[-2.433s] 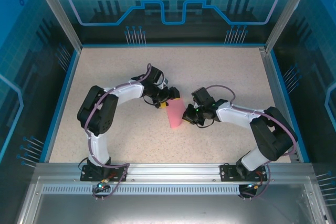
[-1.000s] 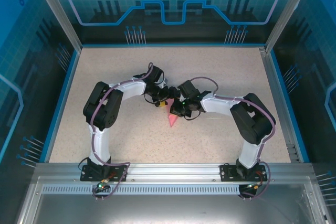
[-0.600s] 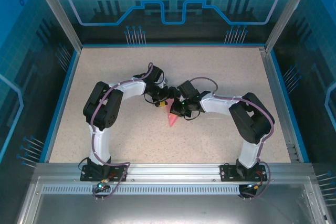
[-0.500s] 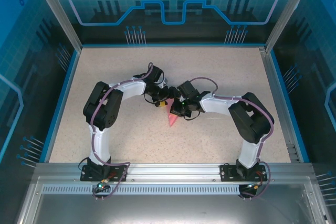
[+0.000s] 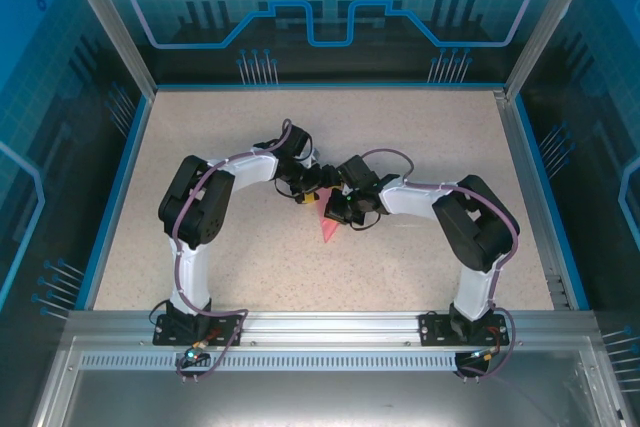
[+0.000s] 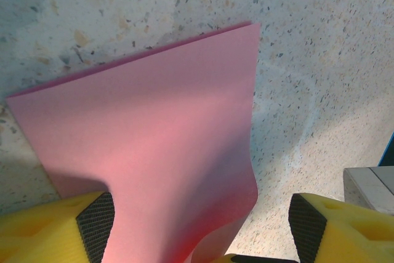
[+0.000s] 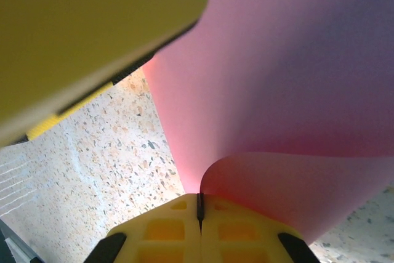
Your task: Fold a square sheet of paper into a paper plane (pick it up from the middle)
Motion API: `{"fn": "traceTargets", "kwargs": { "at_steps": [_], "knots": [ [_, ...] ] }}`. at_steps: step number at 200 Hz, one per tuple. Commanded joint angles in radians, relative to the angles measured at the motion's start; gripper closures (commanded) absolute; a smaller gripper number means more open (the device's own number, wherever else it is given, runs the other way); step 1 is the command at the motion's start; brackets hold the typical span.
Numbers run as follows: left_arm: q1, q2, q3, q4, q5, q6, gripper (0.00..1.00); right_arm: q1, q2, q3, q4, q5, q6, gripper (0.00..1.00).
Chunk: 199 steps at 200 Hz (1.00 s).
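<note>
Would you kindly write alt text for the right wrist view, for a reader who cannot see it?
The right gripper, its yellow fingers shut, pinches a curled-over edge of the pink sheet of paper, which spreads across the upper right. A blurred yellow finger of the other gripper looms upper left, above the speckled table.

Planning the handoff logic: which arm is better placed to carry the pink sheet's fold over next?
Right, probably: the right fingers are shut on the curled pink sheet, while the left fingers stand open either side of it, gripping nothing.
</note>
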<state>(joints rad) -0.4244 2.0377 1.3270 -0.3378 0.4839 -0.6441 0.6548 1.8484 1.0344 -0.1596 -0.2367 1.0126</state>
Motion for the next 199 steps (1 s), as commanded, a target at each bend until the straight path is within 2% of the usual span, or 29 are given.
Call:
{"fn": "traceTargets", "kwargs": {
  "at_steps": [1,199],
  "knots": [
    [0.004,0.009,0.011,-0.043,0.003,0.022,0.21,0.022,0.024,0.006,-0.008,-0.006,-0.004,0.95],
    [-0.002,0.010,0.006,-0.042,0.009,0.023,0.21,0.021,0.055,-0.006,0.066,-0.055,-0.011,0.95]
  ]
}}
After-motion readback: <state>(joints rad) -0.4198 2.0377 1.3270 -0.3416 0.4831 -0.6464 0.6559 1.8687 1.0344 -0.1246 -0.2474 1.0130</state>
